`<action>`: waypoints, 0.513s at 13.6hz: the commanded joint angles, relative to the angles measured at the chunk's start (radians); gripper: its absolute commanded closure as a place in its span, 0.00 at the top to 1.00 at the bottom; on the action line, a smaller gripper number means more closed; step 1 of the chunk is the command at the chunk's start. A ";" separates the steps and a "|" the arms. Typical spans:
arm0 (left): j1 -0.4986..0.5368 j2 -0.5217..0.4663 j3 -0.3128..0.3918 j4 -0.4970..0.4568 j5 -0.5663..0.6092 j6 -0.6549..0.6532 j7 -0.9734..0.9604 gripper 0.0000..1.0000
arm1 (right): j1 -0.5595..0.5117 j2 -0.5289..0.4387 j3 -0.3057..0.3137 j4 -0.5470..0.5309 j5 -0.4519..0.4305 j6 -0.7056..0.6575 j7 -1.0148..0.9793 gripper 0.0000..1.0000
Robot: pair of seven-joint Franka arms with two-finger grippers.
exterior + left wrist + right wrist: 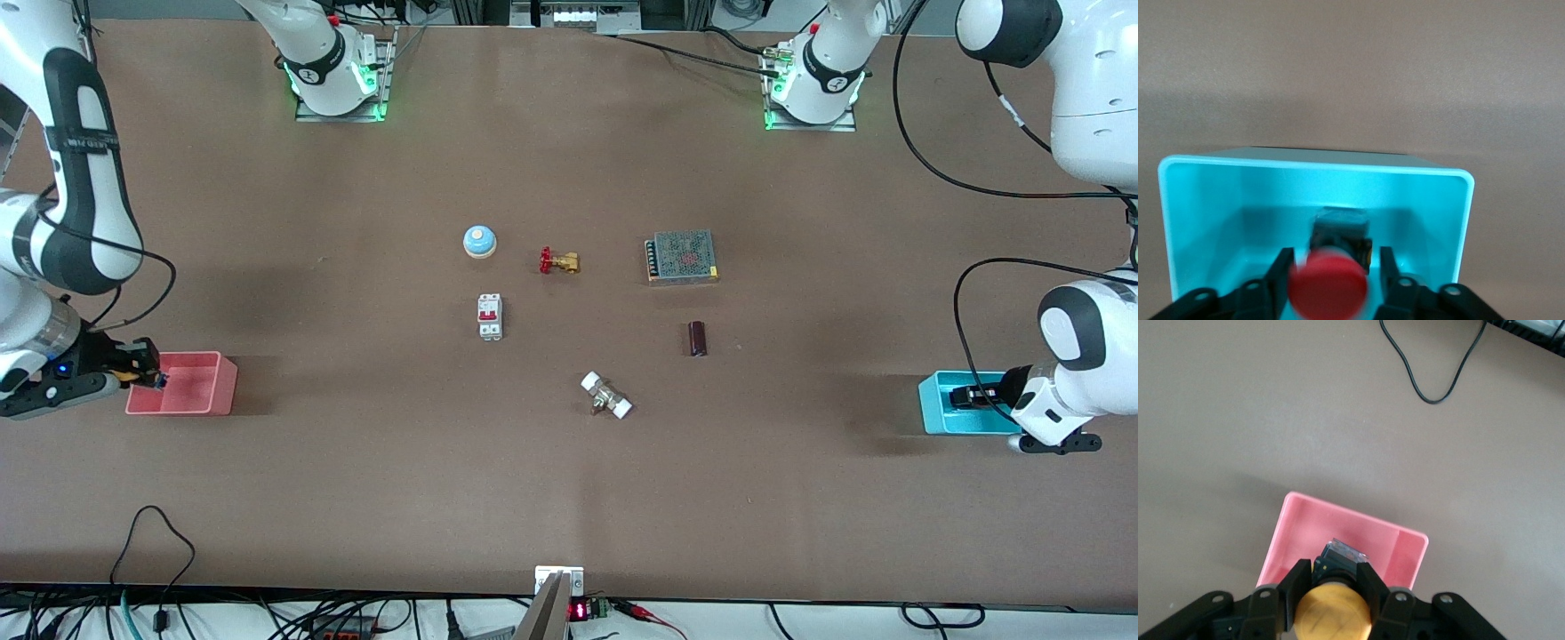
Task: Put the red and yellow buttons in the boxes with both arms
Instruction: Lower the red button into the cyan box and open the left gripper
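My left gripper [967,397] is down in the cyan box [933,420] at the left arm's end of the table. In the left wrist view its fingers [1281,267] stand open, with a gap on the right side of the red button [1328,288], which is blurred over the cyan box's floor [1338,190]. My right gripper [142,373] hangs over the edge of the pink box [191,391] at the right arm's end. In the right wrist view my right gripper [1333,570] is shut on the yellow button [1333,611] above the pink box [1358,527].
On the middle of the table lie a blue-and-white bell [479,241], a red-handled brass valve [558,261], a mesh-topped power supply [682,256], a white circuit breaker [490,316], a dark brown block [697,338] and a white-ended fitting [606,396].
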 commanded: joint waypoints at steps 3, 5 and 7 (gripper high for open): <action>0.004 -0.006 0.005 0.028 -0.020 -0.009 0.025 1.00 | -0.017 0.043 0.012 0.027 0.098 0.008 -0.086 0.27; 0.004 -0.085 -0.006 0.011 -0.019 -0.020 0.022 1.00 | -0.025 0.075 0.010 0.025 0.204 0.013 -0.213 0.27; -0.003 -0.165 -0.020 -0.017 -0.019 -0.028 0.023 1.00 | -0.038 0.097 0.009 0.024 0.232 0.027 -0.271 0.27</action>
